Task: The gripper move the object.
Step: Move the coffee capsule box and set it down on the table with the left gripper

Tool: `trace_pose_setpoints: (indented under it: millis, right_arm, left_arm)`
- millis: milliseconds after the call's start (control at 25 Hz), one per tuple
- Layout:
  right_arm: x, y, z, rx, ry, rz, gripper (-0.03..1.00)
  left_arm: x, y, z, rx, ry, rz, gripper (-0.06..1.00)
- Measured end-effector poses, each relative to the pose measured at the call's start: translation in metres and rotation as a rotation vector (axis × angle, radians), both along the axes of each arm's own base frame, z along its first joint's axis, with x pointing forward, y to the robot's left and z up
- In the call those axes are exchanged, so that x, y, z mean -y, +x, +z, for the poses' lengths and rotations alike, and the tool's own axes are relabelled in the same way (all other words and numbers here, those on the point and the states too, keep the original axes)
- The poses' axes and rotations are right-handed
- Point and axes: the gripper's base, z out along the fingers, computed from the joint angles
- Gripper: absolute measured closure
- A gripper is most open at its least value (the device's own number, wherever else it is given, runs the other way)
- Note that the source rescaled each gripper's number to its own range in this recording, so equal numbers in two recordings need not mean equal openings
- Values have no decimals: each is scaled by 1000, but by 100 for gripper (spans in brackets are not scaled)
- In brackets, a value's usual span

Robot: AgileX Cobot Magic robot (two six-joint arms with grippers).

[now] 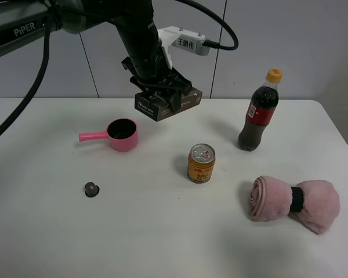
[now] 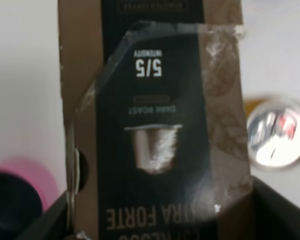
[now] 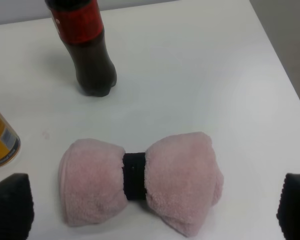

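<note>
While your left fingers (image 1: 175, 97) were clenched on the box (image 1: 149, 106), it hung in the air in the upper middle of the high picture, well above the worktop (image 1: 162, 243). It was up behind the pink cup (image 1: 123, 134) and the can (image 1: 202, 163). Your right fingers (image 3: 10, 205) were spread wide apart with nothing between them, near the pink towel (image 3: 140, 180).

The box looked smooth and shiny, with tape on it, so I think it could have slipped out if you moved fast or shook the arm. If it fell, it could have hit the cup or the can. If you swung it low toward the right of the picture, it could have bumped the bottle (image 1: 258, 113), which was tall and looked easy to tip. Pushing down too hard could have squashed the box.
</note>
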Motion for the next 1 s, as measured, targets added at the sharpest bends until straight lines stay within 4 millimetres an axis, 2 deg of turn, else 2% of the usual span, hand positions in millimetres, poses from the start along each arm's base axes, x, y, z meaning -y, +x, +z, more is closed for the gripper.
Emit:
trace_pose_setpoints:
  millis: [120, 200, 320, 400, 560, 720, 1000]
  right_arm:
    - [0, 0, 0, 0, 0, 0, -3]
    - [0, 0, 0, 0, 0, 0, -3]
    - [0, 0, 0, 0, 0, 0, -3]
    - [0, 0, 0, 0, 0, 0, -3]
    - [0, 0, 0, 0, 0, 0, -3]
    - [0, 0, 0, 0, 0, 0, -3]
    - [0, 0, 0, 0, 0, 0, -3]
  left_arm:
    - [-12, -17, -11, -23, 1, 43, 93]
    - [-21, -29, -9, -5, -45, 121, 93]
    - [-37, -52, -17, -10, -106, 256, 93]
    - [-46, -71, -32, -30, -132, 339, 93]
    - [-57, -97, -60, -50, -194, 473, 93]
    - [-63, -105, -91, -76, -232, 596, 93]
    - [-58, -91, -121, -27, -268, 668, 93]
